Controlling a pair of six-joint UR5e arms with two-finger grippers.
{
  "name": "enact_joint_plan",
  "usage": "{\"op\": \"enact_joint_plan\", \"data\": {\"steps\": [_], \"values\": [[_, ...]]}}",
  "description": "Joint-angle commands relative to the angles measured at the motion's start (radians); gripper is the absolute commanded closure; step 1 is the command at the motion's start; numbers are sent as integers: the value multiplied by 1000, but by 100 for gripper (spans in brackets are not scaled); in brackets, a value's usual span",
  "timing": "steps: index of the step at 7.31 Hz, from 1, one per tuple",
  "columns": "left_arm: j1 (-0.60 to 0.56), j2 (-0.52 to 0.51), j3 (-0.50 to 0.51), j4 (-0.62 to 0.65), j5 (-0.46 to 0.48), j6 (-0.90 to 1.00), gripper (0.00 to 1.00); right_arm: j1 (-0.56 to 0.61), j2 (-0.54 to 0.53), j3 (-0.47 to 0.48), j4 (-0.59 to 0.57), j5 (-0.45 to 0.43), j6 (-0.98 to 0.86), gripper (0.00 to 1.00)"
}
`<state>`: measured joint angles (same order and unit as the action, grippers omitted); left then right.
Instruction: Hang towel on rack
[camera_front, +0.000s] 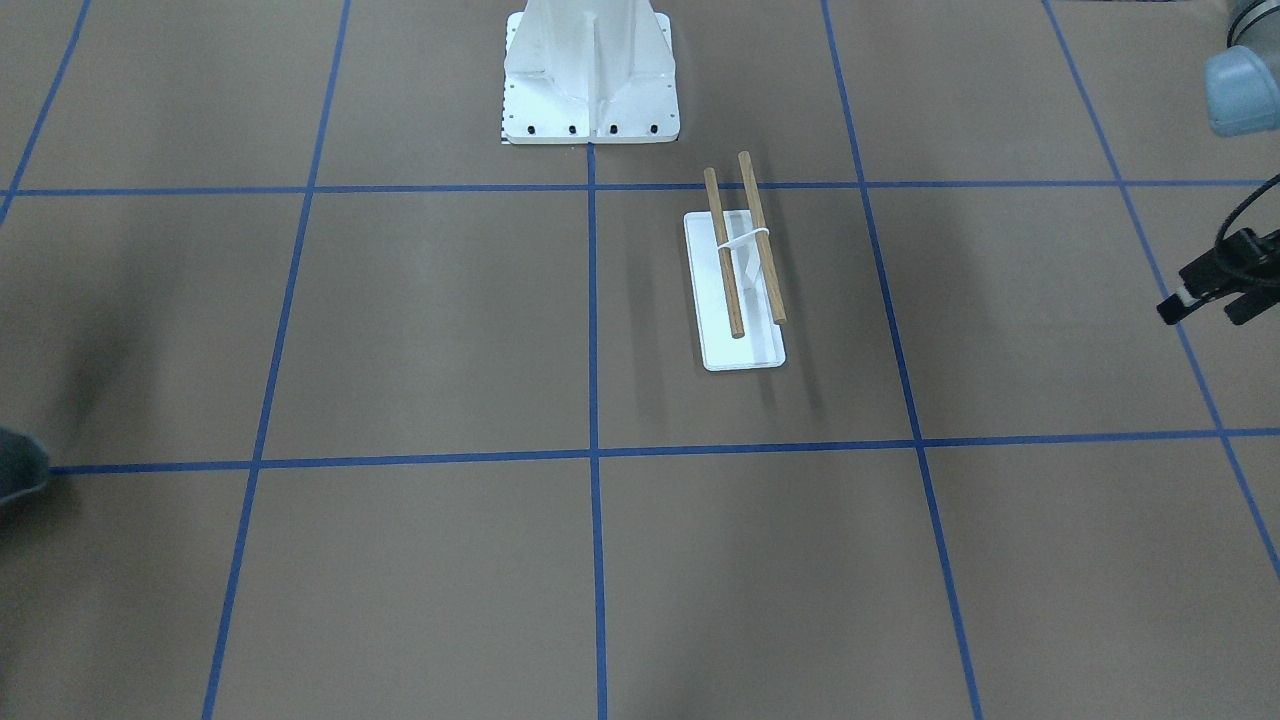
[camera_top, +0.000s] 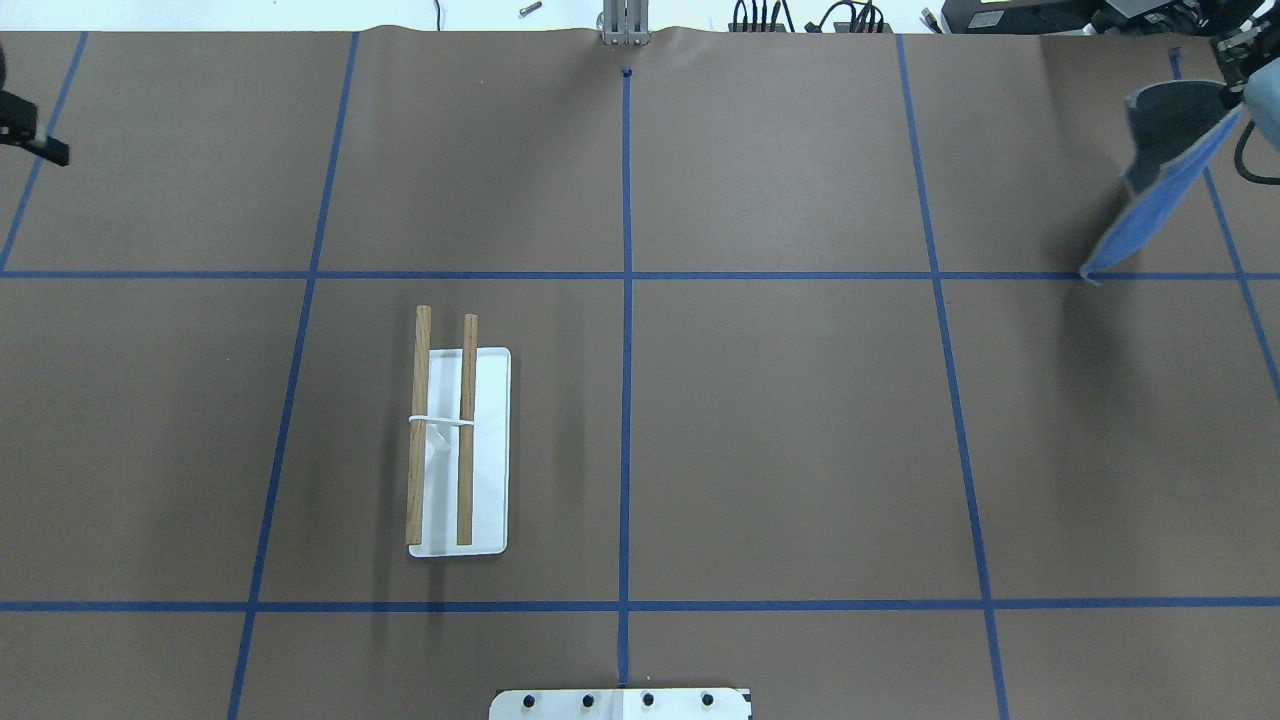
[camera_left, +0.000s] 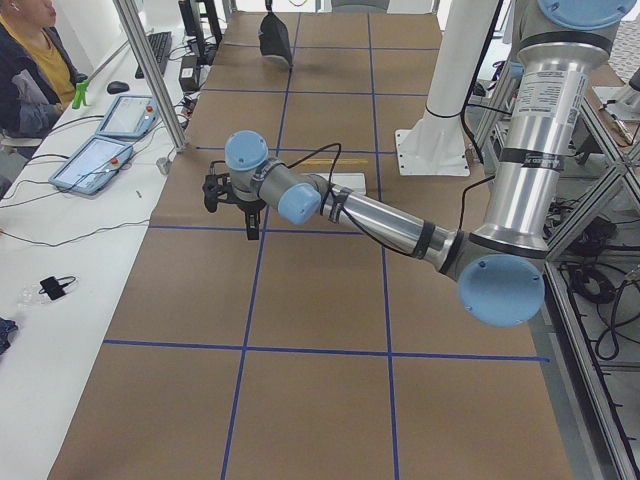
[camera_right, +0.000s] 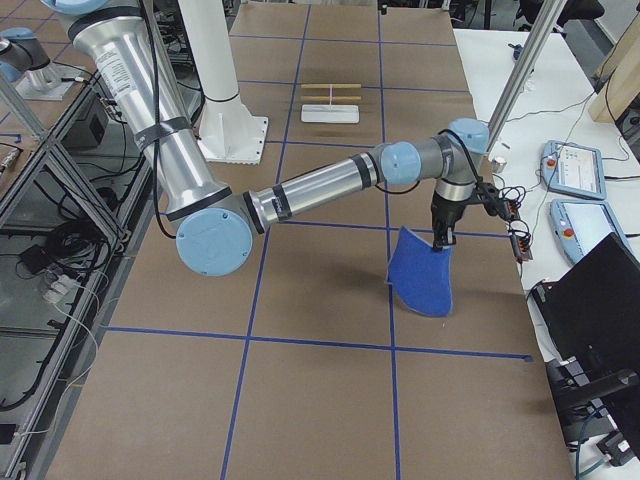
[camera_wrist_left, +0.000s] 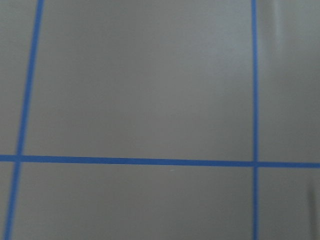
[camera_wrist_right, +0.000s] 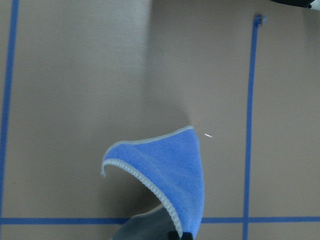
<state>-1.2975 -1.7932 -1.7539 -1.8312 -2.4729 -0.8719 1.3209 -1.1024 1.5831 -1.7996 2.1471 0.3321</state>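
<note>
Pinches one towel (camera_right: 420, 280) tight in right gripper (camera_right: 440, 243), far from one rack (camera_top: 490, 450), two rods (camera_top: 418, 430). Holds left gripper (camera_front: 1202, 314) spread, empty.

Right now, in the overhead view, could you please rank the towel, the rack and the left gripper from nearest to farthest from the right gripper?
1. The towel, held by the right gripper at the far right.
2. The rack, in the view's left half.
3. The left gripper, at the far left edge.
</note>
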Motion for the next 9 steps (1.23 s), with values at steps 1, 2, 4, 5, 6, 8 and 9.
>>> {"op": "enact_joint_plan", "data": {"steps": [1,2,4,5,6,8,9], "values": [[114,-163,-4,-61,0,-474,2,-101,88,147,-105,40,283,100],[207,-228,2,-127,0,-715,2,-141,131,165,-106,65,400,100],[276,-317,8,-223,11,-1037,2,-251,246,173,-106,57,613,100],[303,-363,11,-221,15,-1138,2,-302,284,196,-106,51,681,100],[319,-392,14,-221,23,-1195,2,-342,332,201,-106,16,705,100],[386,-428,8,-224,78,-1284,2,-429,409,201,-106,-70,738,100],[402,-448,7,-224,87,-1327,2,-468,441,201,-106,-111,760,100]]}}
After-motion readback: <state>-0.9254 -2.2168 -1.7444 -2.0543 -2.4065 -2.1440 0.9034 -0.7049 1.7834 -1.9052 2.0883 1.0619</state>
